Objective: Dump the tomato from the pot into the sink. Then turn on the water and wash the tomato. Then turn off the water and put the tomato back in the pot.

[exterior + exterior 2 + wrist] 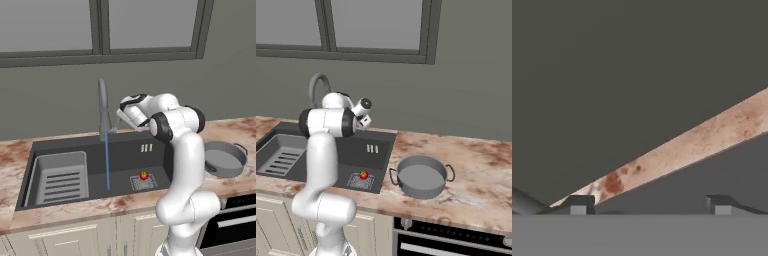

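The tiny red tomato (144, 175) (363, 174) lies on the square drain grate in the dark grey sink (125, 150) (382, 141). A thin blue stream of water (107, 160) falls from the tall grey faucet (103, 112) to the basin floor, left of the tomato. The shallow grey pot (225, 159) (422, 176) stands upright on the counter to the right of the sink. My gripper (120, 119) (649, 205) hovers behind the sink beside the faucet's base. It is open, with its fingertips (579, 205) wide apart and nothing between them.
A lighter ribbed rack (60, 177) (281, 157) fills the left half of the sink. The marble counter (235, 130) (476, 170) runs right over an oven (235, 225) (456, 240). A grey wall and a window rise behind. My own arm stands over the sink's right edge.
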